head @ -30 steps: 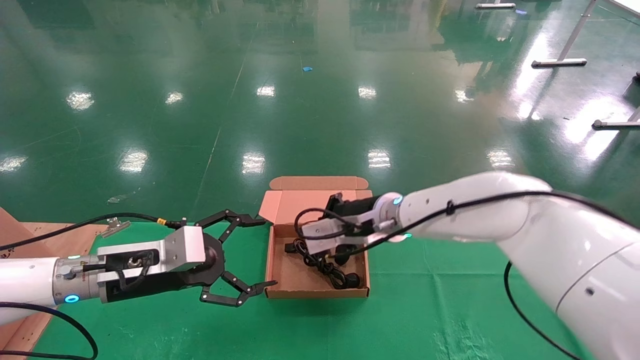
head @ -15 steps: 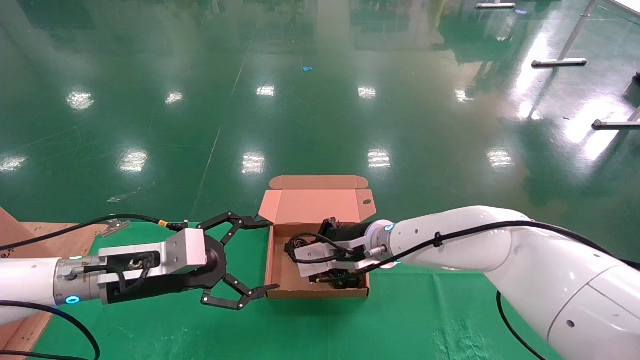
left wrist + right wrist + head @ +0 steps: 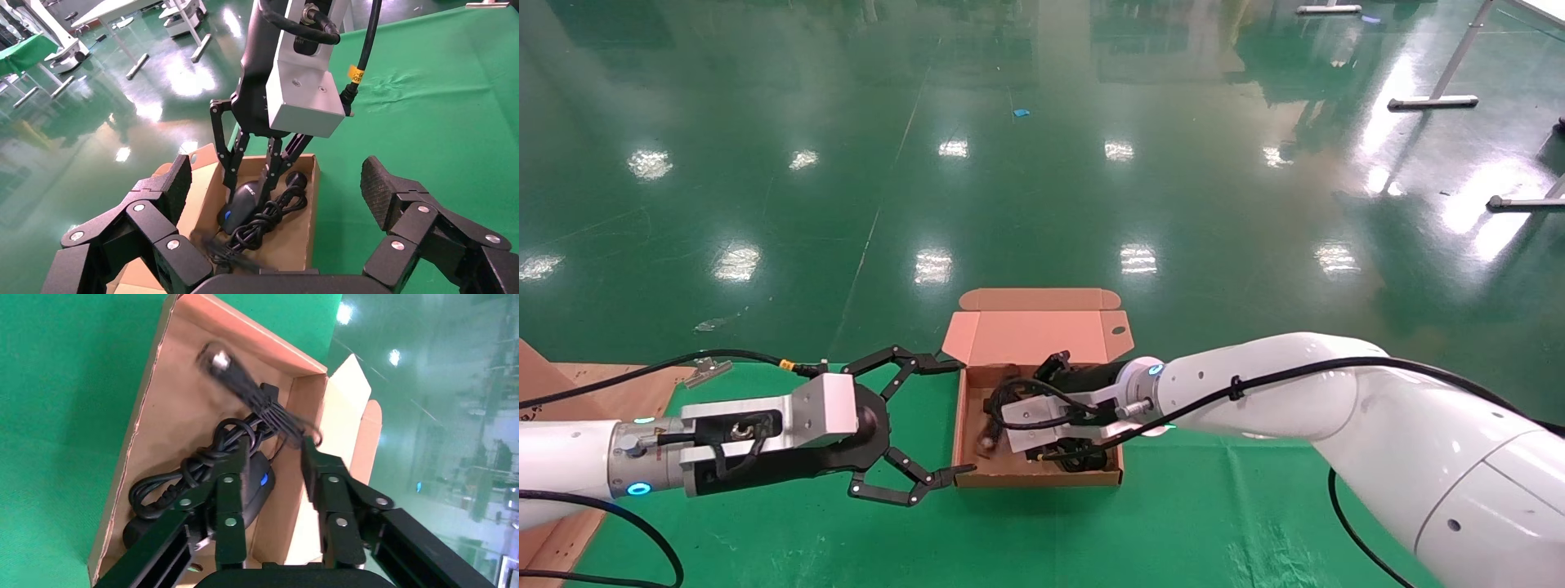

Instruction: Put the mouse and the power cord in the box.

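The brown box (image 3: 967, 425) lies open on the green cloth, its lid (image 3: 1034, 335) folded back. Inside, the black mouse (image 3: 242, 205) rests beside the looped power cord (image 3: 272, 211); both also show in the right wrist view, the mouse (image 3: 262, 481) and the power cord (image 3: 183, 471). My right gripper (image 3: 274, 447) reaches down into the box, open, one finger against the mouse, which lies between the jaws. A thin cable with a blurred plug end (image 3: 217, 360) swings above the box floor. My left gripper (image 3: 956, 416) hovers open just left of the box.
A brown cardboard sheet (image 3: 568, 392) lies at the table's left end with a small metal clip (image 3: 705, 371) near it. Green cloth (image 3: 1238, 506) stretches right of the box. Beyond the table is glossy green floor with metal stand feet (image 3: 1433, 102) far right.
My right gripper came down into the box and its jaws parted. The mouse now rests on the box floor and a thin cable end is swinging. The left arm stayed put.
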Controlling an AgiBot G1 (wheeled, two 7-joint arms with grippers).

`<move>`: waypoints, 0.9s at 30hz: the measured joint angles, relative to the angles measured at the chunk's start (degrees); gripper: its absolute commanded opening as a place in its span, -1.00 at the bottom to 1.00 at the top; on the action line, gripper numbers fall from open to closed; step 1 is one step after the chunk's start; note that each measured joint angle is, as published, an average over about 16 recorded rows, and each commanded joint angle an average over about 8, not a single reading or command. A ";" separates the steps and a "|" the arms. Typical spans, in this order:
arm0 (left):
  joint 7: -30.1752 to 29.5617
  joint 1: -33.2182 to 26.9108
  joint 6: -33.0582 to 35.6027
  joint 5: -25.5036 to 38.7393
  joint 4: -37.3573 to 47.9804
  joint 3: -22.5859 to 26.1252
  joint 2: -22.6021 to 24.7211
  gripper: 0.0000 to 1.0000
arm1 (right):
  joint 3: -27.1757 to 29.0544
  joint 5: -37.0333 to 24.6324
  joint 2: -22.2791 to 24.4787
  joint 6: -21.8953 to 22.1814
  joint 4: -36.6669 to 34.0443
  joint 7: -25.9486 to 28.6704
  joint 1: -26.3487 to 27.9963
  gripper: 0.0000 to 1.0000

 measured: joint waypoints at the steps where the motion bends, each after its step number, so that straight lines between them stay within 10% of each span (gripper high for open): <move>1: -0.01 0.00 -0.03 0.01 -0.02 0.00 0.00 1.00 | 0.04 -0.04 0.00 -0.04 0.00 -0.01 0.03 1.00; 27: -16.09 7.08 -0.75 -0.67 -18.43 -9.15 -6.52 1.00 | 14.97 11.32 11.24 -12.52 9.90 7.44 -8.06 1.00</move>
